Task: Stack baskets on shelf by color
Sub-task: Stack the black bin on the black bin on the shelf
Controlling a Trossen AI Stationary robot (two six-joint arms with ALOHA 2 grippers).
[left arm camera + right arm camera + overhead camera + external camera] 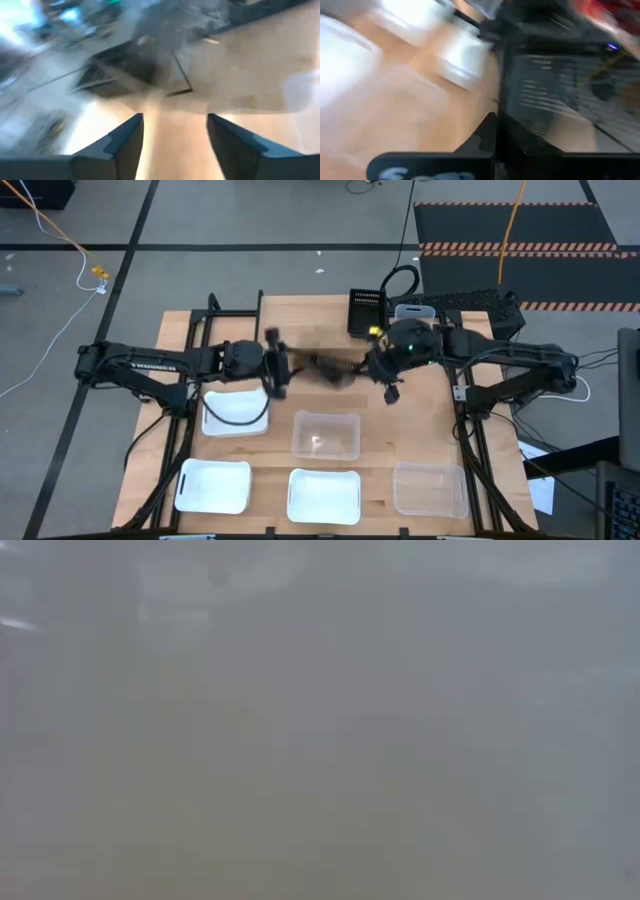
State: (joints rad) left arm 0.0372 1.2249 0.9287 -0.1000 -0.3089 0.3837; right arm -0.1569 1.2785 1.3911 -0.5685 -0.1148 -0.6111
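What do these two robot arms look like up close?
Both arms are dark, jointed tubes. The left arm carries white lettering along its side; the right arm trails black cables. A small green light glows near the right wrist. The left gripper has two dark, flat, angular fingers.

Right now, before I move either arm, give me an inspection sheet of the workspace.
Surface: wooden table, bare between things.
Job's things: black basket at the right fingers; second black basket at the back; three white baskets; three clear baskets.
Clutter: nothing seen.
Grippers: left gripper fingers open, empty; right gripper shut, apparently on the black basket.
Cables: yellow cable on the floor.
Surroundings: striped mat; low view shows nothing.
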